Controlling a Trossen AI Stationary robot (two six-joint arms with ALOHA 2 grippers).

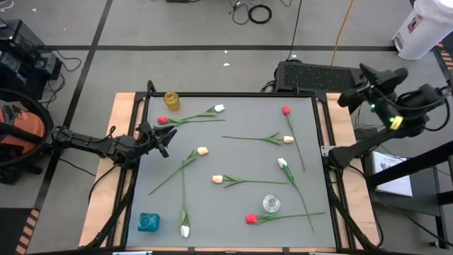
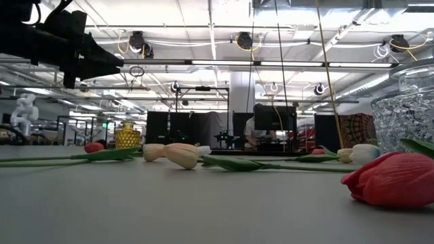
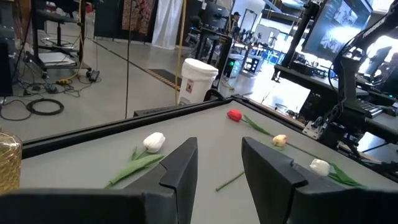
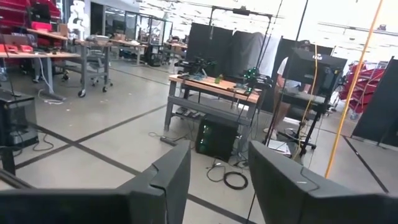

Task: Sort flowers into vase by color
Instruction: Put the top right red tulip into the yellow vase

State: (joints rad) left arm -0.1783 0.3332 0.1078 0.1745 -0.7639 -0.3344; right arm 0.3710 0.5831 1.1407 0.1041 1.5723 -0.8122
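Observation:
Several tulips lie flat on the grey table mat (image 1: 233,99): red heads (image 1: 162,120) (image 1: 286,110) (image 1: 250,219), white heads (image 1: 219,108) (image 1: 282,163) (image 1: 185,231) and cream heads (image 1: 202,151) (image 1: 217,179) (image 1: 288,139). Three vases stand upright on it: yellow (image 1: 172,100), blue (image 1: 148,222) and clear glass (image 1: 271,204). My left gripper (image 3: 217,155) hovers open at the table's left edge (image 1: 161,138), pointing level across the mat, with nothing between its fingers. My right arm (image 1: 396,106) is raised beyond the table's right edge. Its gripper (image 4: 217,180) is open, has nothing in it and faces the room.
The clear vase (image 2: 407,108) and a red tulip (image 2: 393,179) sit close to the near edge. A white bin (image 1: 417,28) and a cable coil (image 1: 260,13) are on the floor beyond the table. Papers (image 1: 393,173) lie to the right of the table.

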